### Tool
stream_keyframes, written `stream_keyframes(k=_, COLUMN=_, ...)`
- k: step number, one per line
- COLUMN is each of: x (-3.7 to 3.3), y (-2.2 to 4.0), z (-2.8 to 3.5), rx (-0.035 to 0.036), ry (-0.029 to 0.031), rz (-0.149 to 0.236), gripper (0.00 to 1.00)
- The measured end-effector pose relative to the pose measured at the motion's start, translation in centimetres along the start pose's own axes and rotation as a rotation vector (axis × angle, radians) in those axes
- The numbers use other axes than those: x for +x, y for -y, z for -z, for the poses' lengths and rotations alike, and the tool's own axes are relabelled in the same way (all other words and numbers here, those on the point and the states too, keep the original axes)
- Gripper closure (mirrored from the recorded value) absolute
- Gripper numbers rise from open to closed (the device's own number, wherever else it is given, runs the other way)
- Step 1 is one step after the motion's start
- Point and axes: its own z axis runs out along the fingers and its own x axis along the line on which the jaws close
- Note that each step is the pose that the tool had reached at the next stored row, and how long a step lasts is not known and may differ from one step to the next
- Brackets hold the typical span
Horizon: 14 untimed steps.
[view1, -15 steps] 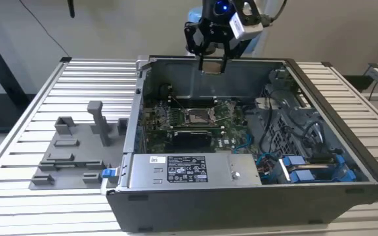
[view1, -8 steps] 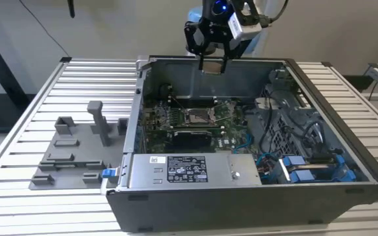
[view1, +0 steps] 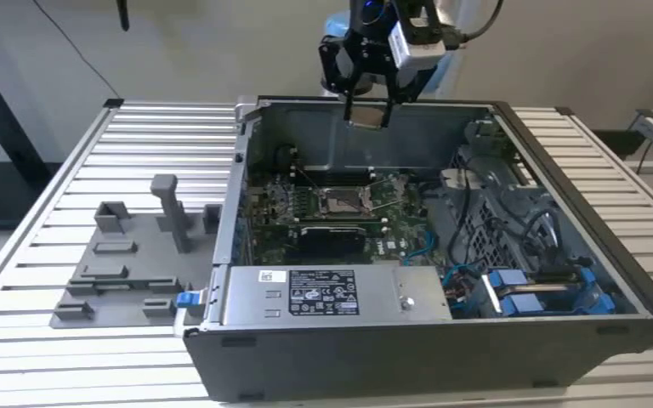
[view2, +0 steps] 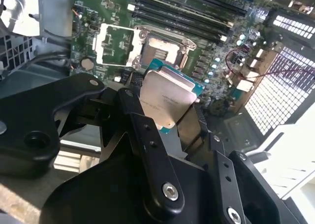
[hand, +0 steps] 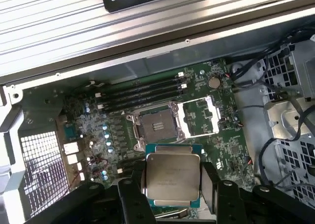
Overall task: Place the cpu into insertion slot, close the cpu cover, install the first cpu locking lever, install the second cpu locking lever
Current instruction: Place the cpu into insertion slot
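Observation:
My gripper hangs above the motherboard of the open computer case, shut on the cpu. In both wrist views the cpu is a silvery-tan square with a teal edge, clamped between the black fingers. Below on the green motherboard lies the insertion slot, bare and dark. The cpu cover is flipped open beside the slot. The cpu is well above the slot, not touching the board.
The case walls ring the board. A power supply sits at the case front, with blue-tipped cables and wires at the exterior view's right. A grey fixture with upright pegs rests on the slatted table at the exterior view's left.

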Motion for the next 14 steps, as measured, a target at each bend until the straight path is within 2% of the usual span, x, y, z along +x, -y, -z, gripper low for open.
stream_keyframes(k=14, x=0.0, y=0.01, z=-0.03, rx=-0.0023, ry=0.0105, rz=-0.128, gripper=0.45)
